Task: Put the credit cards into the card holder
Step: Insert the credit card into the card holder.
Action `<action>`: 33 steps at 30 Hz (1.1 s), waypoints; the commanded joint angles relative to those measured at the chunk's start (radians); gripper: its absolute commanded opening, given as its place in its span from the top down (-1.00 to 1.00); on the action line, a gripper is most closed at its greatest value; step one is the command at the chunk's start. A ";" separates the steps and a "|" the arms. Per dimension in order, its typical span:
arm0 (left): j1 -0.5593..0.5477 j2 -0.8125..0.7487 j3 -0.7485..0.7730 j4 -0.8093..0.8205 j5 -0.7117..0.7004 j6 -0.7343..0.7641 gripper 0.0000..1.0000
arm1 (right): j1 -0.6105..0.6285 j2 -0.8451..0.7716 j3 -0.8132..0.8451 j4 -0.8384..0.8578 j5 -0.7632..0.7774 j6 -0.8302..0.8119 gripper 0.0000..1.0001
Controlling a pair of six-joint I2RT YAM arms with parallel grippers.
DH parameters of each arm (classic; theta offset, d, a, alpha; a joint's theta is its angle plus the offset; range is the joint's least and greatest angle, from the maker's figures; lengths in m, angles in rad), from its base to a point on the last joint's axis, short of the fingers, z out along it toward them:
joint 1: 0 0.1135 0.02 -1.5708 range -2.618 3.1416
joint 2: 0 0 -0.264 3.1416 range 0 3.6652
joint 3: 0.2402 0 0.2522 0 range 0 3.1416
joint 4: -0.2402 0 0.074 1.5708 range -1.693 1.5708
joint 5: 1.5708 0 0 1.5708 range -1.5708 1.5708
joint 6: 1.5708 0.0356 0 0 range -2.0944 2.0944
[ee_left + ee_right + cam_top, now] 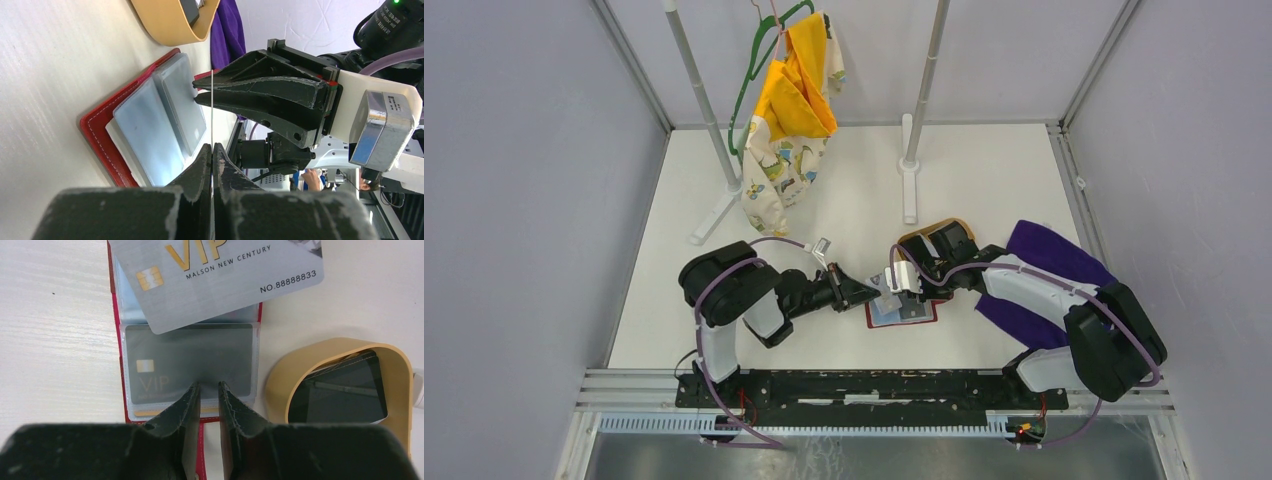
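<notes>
The dark-red card holder [902, 314] lies open on the table, its clear sleeves facing up [100, 131] [116, 340]. A dark VIP card [187, 360] sits inside the top sleeve. My left gripper [865, 292] [212, 146] is shut on a silvery VIP card [220, 280], which shows edge-on in the left wrist view [212, 110]. It is held tilted over the holder's far half. My right gripper [911, 290] [206, 385] [195, 91] has its jaws narrowly apart, with its tips resting on the sleeve's edge.
An oval wooden tray [939, 238] [345, 352] holding black cards [340, 395] stands just beyond the holder. A purple cloth [1049, 255] lies by the right arm. A rack [911, 170] with a yellow garment [794, 120] stands at the back.
</notes>
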 commanded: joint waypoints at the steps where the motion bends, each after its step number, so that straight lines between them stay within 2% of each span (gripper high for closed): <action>1: 0.004 -0.011 0.018 0.035 0.007 0.010 0.96 | 0.009 0.045 -0.016 -0.063 0.078 -0.005 0.50; 14: -0.001 0.048 0.041 -0.011 0.005 0.008 0.96 | 0.009 0.055 -0.013 -0.064 0.081 -0.003 0.50; 23: -0.005 0.027 0.046 -0.095 -0.009 0.039 0.97 | 0.010 0.059 -0.011 -0.068 0.084 -0.002 0.50; 33: -0.014 0.037 0.060 -0.112 -0.008 0.037 0.96 | 0.010 0.058 -0.010 -0.070 0.084 -0.002 0.51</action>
